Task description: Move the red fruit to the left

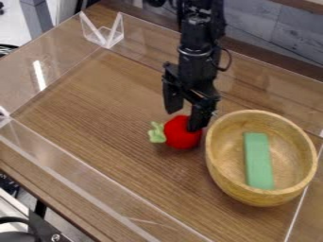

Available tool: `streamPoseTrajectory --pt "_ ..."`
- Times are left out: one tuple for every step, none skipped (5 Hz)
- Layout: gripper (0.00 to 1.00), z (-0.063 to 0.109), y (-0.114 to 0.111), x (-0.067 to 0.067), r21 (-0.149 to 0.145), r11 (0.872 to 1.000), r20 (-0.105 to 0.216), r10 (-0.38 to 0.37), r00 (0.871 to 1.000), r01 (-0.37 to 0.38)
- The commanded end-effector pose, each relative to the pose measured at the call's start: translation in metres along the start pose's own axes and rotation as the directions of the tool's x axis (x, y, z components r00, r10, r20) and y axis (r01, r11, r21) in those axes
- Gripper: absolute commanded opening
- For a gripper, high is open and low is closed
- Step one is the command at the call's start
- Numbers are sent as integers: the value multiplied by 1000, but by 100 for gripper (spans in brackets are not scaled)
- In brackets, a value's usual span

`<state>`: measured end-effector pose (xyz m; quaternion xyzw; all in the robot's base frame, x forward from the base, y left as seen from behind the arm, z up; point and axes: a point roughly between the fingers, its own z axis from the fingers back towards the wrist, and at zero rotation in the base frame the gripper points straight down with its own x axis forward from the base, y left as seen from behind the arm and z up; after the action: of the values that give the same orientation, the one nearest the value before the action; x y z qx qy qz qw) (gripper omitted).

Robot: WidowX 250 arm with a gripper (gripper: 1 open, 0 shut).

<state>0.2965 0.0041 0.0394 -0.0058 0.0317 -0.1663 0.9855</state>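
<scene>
The red fruit [183, 135] lies on the wooden table just left of the wooden bowl [229, 175], its light-green leafy stem pointing left. My gripper [187, 114] hangs straight down right over the fruit, jaws open, one black finger on each side of the fruit's top. The fingertips [199, 119] reach down to the upper part of the fruit. Whether they touch it I cannot tell.
A flat green rectangular piece [256, 158] lies inside the bowl. Clear acrylic walls [57, 180] fence the table on the front, left and back. A clear bracket [104, 31] stands at the back left.
</scene>
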Motion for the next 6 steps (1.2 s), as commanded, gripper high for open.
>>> streamPoseTrajectory --pt "100 5 11 -6 11 1000 42 -4 999 4" --pt "100 3 12 -16 13 1000 43 2 999 -3" --pt "100 -5 13 -12 15 1000 43 21 999 -22" --pt "0 -4 19 -14 14 1000 44 -4 999 3" --pt "0 13 33 -20 16 999 71 30 997 -31" --pt "0 34 72 -31 20 992 106 119 987 -121"
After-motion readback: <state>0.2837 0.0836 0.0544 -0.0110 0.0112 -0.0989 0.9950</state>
